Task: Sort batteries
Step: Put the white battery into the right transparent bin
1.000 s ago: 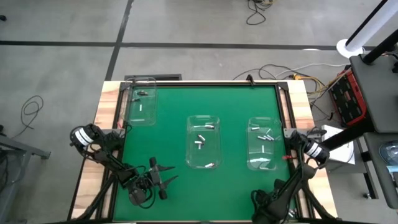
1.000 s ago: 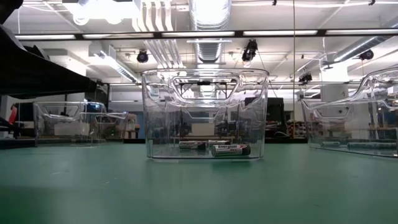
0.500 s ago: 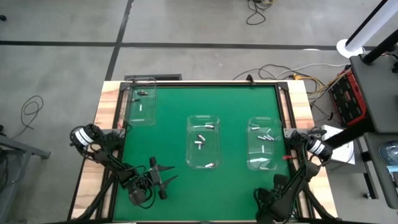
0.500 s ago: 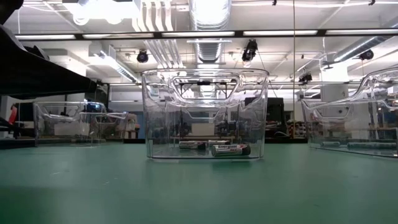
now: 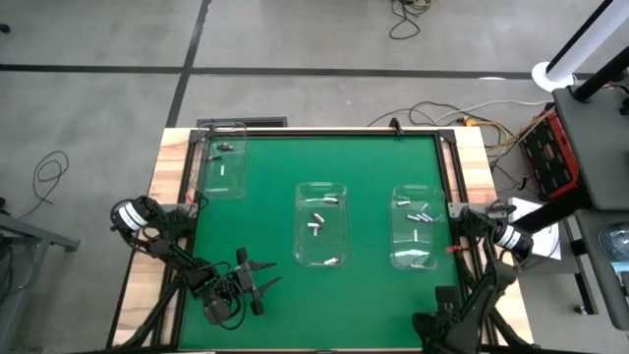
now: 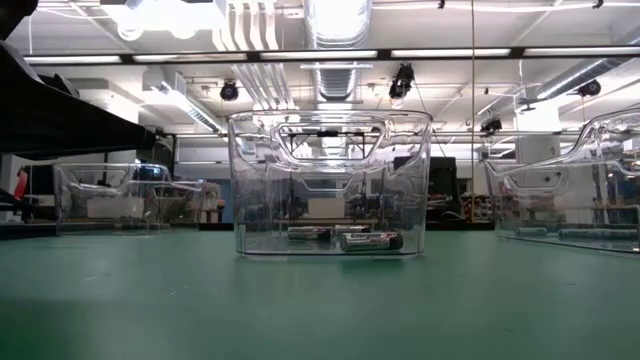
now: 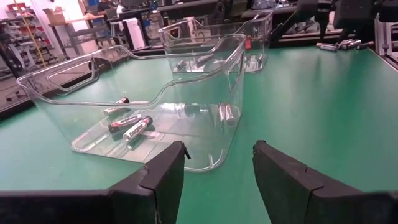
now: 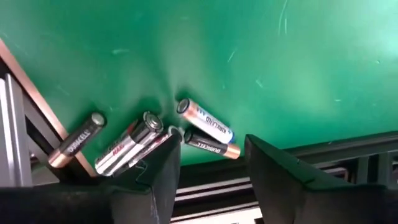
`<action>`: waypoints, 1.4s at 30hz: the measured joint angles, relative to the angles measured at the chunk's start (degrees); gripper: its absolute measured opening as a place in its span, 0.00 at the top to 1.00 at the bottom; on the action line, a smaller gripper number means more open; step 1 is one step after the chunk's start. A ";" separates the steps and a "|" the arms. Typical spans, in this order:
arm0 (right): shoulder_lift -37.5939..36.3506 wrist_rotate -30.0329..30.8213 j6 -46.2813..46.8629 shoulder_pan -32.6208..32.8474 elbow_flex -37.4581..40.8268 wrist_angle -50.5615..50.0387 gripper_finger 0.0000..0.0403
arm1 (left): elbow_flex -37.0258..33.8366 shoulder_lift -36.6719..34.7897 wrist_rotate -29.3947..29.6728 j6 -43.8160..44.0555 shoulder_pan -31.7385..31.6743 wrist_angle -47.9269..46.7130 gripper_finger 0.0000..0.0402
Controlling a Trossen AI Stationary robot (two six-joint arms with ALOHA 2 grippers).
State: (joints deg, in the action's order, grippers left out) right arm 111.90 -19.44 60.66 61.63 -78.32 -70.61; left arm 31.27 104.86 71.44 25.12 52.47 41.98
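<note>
Both tools parted, right tool (image 8: 208, 165) over loose batteries (image 8: 205, 127)

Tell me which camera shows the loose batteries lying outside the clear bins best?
The right wrist view: the loose batteries lie on the green mat just beyond the open right claw, labels visible. The left wrist view shows them as tiny far-off specks. The high and low views do not show them.

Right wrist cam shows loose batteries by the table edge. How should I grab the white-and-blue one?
Grip the white-and-blue battery across its mid-body, from above with the fingers straddling its long axis. It lies flat on the green mat, but a dark battery sits close alongside, so lower the open right gripper carefully.
</note>
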 joint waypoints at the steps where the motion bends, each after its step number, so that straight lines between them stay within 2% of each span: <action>1: 0.00 0.02 0.02 -0.02 0.15 0.28 0.59 | 0.00 0.00 0.00 0.00 0.00 0.00 0.58; 15: -0.02 1.41 0.99 -0.02 4.18 5.11 0.72 | 0.00 0.00 -0.02 -0.02 0.00 -0.02 0.58; 26: -0.15 2.34 -1.67 -0.02 5.09 6.71 0.94 | 0.00 -0.17 -0.04 -0.08 0.00 0.00 0.58; 32: 0.21 4.62 -1.07 -0.22 2.69 2.76 0.96 | 0.00 -0.24 -0.04 -0.12 0.13 0.00 0.58; 36: -0.93 10.76 -1.12 -1.17 -1.09 -2.44 0.96 | 0.00 -0.24 -0.04 1.23 0.78 0.02 0.58; 42: -7.37 34.09 -3.77 -4.48 -5.47 -2.84 0.96 | 0.00 -0.18 -0.04 3.49 1.25 0.01 0.58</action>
State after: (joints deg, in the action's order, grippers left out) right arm 104.53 14.65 56.89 57.14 -83.79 -73.44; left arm 31.27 104.68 71.40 28.61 53.71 41.98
